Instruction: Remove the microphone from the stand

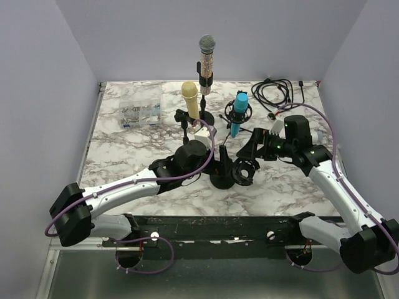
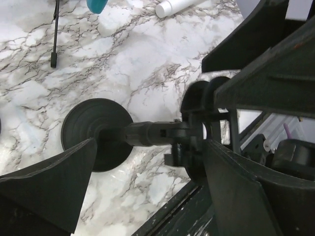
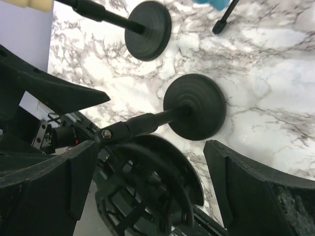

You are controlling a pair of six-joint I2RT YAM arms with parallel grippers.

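We see the left jaws and right jaws both spread wide around the black stand, its cradle looking empty, while the likely microphone lies flat on the worktop beyond, nearer the right arm.

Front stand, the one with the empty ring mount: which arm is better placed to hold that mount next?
Right, probably. The ring mount sits between the open fingers of the right claw; for the left claw it lies off-centre, by one finger.
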